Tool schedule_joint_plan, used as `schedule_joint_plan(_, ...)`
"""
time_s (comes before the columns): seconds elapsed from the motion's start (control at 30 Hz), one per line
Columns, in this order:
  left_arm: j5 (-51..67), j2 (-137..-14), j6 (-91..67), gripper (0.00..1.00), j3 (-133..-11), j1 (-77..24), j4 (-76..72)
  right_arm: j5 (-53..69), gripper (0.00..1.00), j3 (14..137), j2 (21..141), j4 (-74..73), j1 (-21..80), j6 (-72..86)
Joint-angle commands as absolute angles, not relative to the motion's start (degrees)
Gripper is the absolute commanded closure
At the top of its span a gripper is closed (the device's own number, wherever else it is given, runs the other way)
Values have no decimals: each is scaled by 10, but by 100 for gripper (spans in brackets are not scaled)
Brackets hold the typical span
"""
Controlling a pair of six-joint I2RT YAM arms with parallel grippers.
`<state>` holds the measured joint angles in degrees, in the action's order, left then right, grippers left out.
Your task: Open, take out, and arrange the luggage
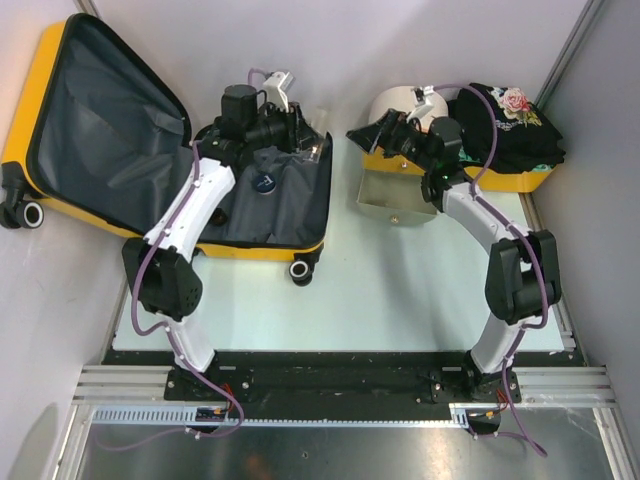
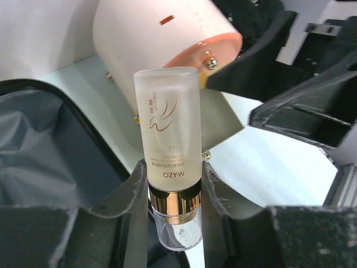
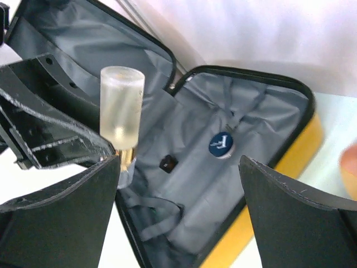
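The yellow luggage [image 1: 262, 247] lies open, its lid [image 1: 100, 120] leaning against the left wall and its grey lining [image 3: 245, 111] bare but for a strap and a round blue badge [image 3: 221, 144]. My left gripper [image 2: 174, 173] is shut on a frosted bottle [image 2: 167, 123], held cap-down by its gold collar over the luggage's right edge [image 1: 326, 190]. The right gripper [image 3: 178, 162] stands wide open facing it, and the bottle [image 3: 121, 106] is just outside its left finger. In the top view the left gripper [image 1: 305, 142] and right gripper [image 1: 358, 133] nearly meet.
A cream-and-orange drawer cabinet [image 1: 395, 105] stands behind the right gripper, its lowest drawer [image 1: 395, 200] pulled out. A yellow bin [image 1: 520, 180] heaped with black clothing [image 1: 510, 125] sits at the far right. Walls close in on both sides.
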<state>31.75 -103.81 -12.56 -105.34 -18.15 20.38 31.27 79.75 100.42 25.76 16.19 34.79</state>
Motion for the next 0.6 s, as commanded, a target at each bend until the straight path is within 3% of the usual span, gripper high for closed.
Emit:
schedule_joint_plan(0.0, 355, -1003, -161, 100, -1034, -193, 131, 309, 8, 854, 1026, 327, 185, 410)
schedule_joint_plan(0.37, 361, -979, -165, 100, -1022, -214, 102, 312, 9, 925, 1078, 335, 215, 434)
schedule_joint_plan(0.57, 355, -980, -176, 100, -1023, -221, 89, 314, 18, 930, 1088, 323, 221, 449)
